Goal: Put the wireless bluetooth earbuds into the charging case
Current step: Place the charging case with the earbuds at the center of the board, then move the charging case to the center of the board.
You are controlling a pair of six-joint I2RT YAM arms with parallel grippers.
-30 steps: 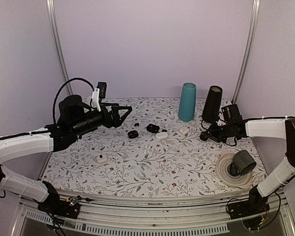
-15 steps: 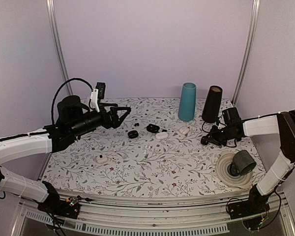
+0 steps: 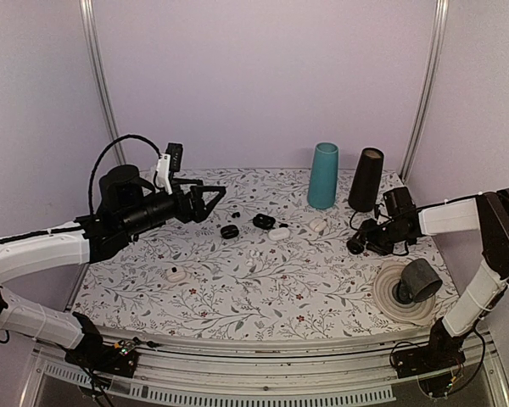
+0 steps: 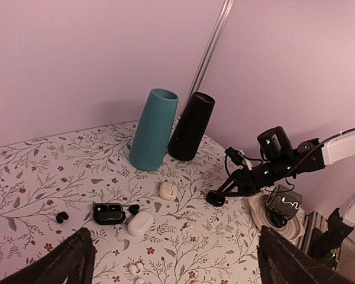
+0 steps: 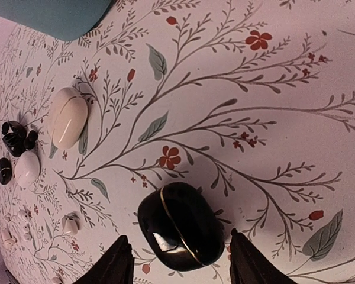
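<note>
Right gripper point(image 5: 178, 236) had slackened, jaws parted astride the black case point(image 5: 174, 222) at three o'clock; left gripper point(image 4: 174, 236) hung wide open.

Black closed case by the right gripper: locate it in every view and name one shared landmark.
Top external: black case lies right of centre, on the table's right side.
Left wrist: right of centre, lower half.
Right wrist: bottom centre, filling much of the view.
Shared landmark: teal cup, also upper middle in the left wrist view and at the top left edge in the right wrist view.
</note>
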